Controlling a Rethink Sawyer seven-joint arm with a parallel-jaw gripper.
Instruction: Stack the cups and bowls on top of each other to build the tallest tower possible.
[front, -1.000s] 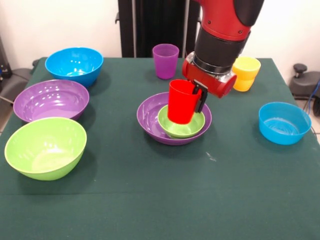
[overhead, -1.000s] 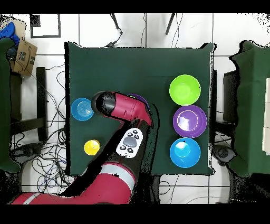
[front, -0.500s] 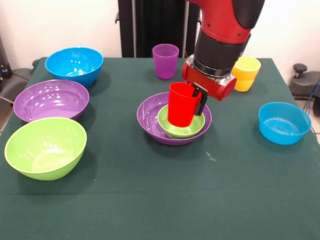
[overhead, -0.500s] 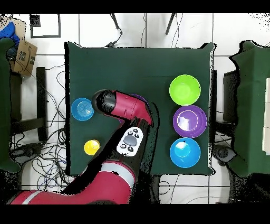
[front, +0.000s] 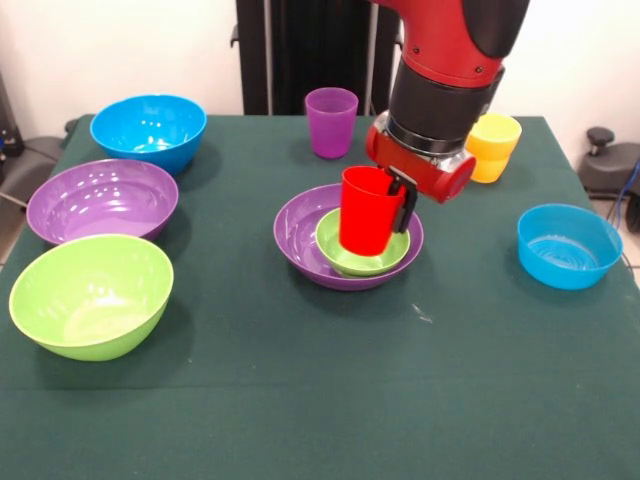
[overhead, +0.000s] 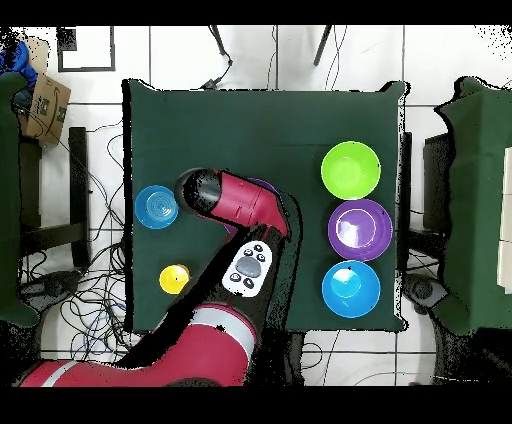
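Note:
In the front view my gripper is shut on the rim of the red cup and holds it upright in the small green bowl. That bowl is nested in a large purple bowl at mid-table. The purple cup stands behind them. The stacked yellow cups stand at the back right, at the lower left in the overhead view. The overhead view shows my arm covering the stack.
The front view shows a large blue bowl, a large purple bowl and a lime green bowl down the left side. A small blue bowl sits at the right. The overhead view shows them as well.
The gripper with the red cup has shifted very slightly to the right over the small green bowl. The other things have not moved.

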